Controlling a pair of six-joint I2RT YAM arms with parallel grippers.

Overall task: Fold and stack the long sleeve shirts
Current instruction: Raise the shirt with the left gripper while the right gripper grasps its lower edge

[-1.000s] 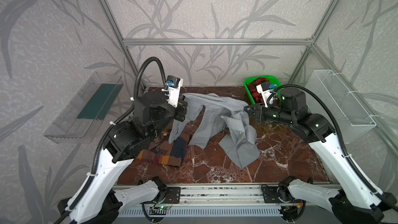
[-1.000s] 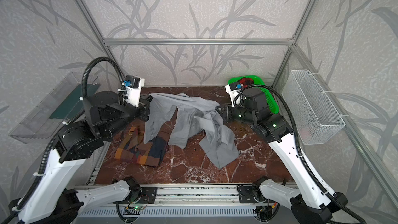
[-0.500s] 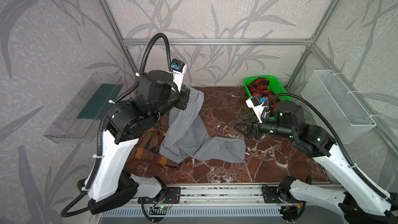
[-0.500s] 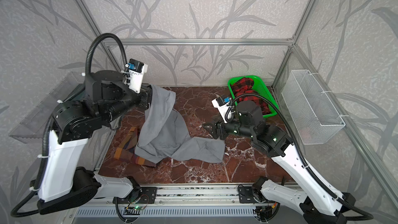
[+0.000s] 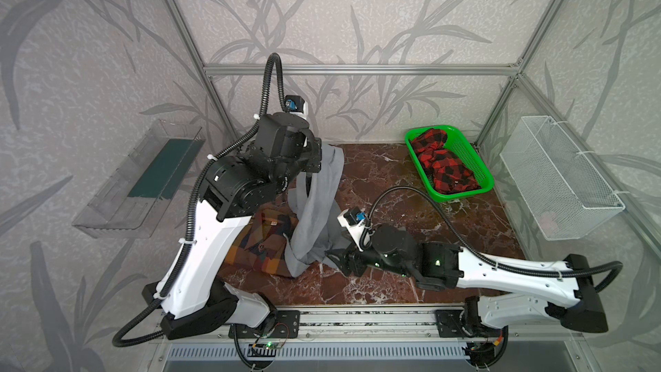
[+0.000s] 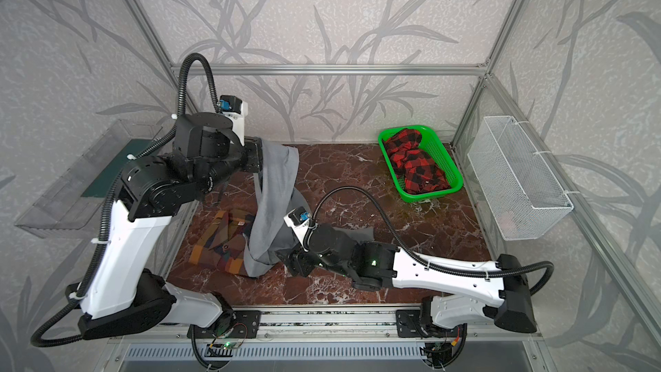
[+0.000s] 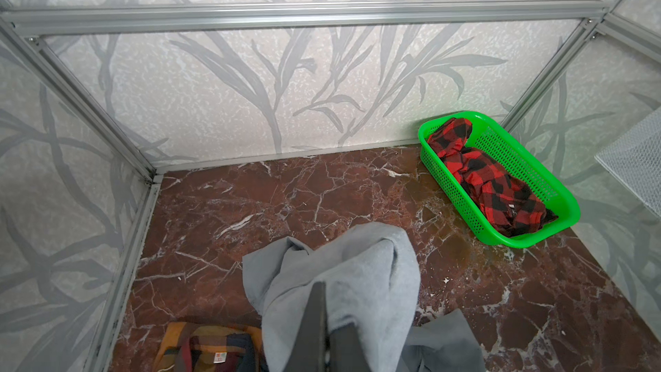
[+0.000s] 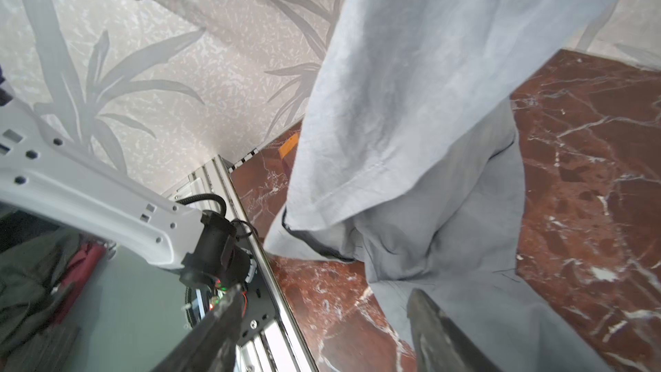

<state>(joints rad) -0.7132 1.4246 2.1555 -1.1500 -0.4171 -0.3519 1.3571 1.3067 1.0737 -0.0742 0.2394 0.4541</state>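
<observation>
The grey long sleeve shirt [image 5: 314, 216] [image 6: 272, 205] hangs in a long drape from my left gripper [image 5: 319, 159] [image 6: 258, 159], which is raised at the back left and shut on its upper fold [image 7: 357, 266]. Its lower end bunches on the marble table. The orange, brown and navy checked shirt [image 5: 257, 248] [image 6: 221, 245] [image 7: 211, 348] lies folded beneath it at the front left, partly covered. My right gripper [image 5: 334, 262] [image 6: 286, 261] [image 8: 322, 302] is well above the table by the hanging grey cloth [image 8: 411, 119], open, with one finger [image 8: 429, 320] over the cloth and nothing pinched.
A green basket [image 5: 483, 187] [image 6: 455, 181] [image 7: 568, 209] holding a red and black checked garment stands at the back right. A white wire basket [image 5: 558, 180] hangs on the right wall, a clear tray [image 5: 143, 180] on the left wall. The metal front rail [image 5: 357, 320] borders the table.
My left gripper has held the grey shirt high off the table. My right gripper let go of the shirt, opened, and swung down to the front beside its lower end.
</observation>
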